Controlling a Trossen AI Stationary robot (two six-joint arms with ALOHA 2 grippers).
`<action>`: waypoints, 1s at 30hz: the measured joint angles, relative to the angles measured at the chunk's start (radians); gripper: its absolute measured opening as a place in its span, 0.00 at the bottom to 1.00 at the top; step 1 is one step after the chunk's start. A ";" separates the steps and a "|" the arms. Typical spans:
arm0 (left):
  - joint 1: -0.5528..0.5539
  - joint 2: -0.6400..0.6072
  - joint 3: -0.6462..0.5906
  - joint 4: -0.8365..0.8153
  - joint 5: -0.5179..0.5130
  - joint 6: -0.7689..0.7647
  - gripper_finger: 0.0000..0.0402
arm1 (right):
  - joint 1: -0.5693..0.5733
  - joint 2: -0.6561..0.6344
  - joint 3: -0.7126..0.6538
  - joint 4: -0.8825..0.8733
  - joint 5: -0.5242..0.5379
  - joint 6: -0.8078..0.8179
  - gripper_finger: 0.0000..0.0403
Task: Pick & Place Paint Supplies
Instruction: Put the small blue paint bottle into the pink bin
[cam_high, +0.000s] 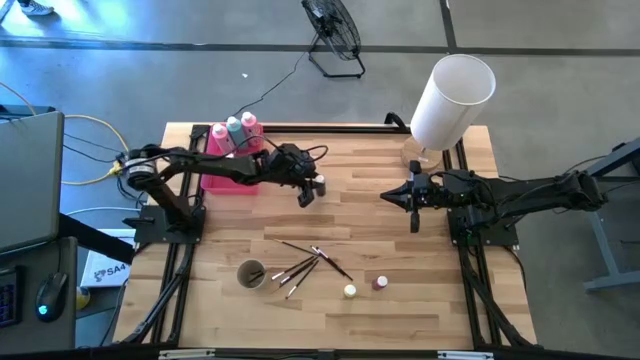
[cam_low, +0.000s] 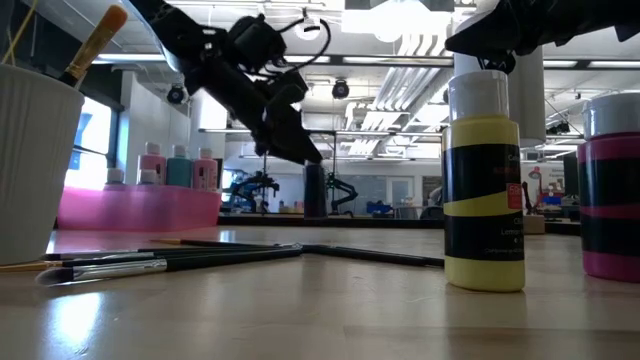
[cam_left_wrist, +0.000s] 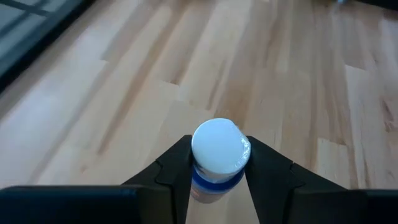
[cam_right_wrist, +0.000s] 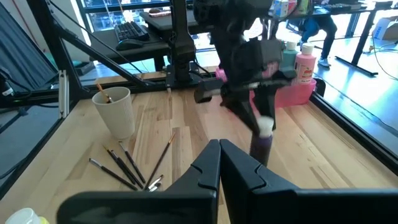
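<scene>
My left gripper is out over the middle of the table, right of the pink tray, shut on a small paint pot that has a white cap and a blue-and-dark body. Three squeeze bottles stand upright in the tray's far end. Several thin brushes lie flat on the near half of the table, next to a cup. A yellow pot and a magenta pot stand upright close by. My right gripper hovers shut and empty at the table's right. My left gripper pinches the pot's body just below the cap between its two fingers, one on each side. The fingers slant down from the table's left. The pot stays roughly upright, cap on top. Its base is off the table.
A big white cylinder stands at the far right corner. The cup holds a brush. Bare wood lies between the two grippers and in front of the tray. The left arm's frame runs along the table's left edge.
</scene>
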 joint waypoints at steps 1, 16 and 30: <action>0.000 -0.019 0.000 -0.015 -0.019 0.000 0.31 | 0.000 0.000 0.000 0.000 0.000 0.000 0.01; 0.001 -0.426 0.000 -0.367 -0.259 -0.055 0.31 | 0.000 0.000 0.000 -0.018 -0.002 0.000 0.01; 0.001 -0.709 0.000 -0.701 -0.556 -0.281 0.31 | 0.000 0.000 0.000 -0.023 -0.006 0.000 0.01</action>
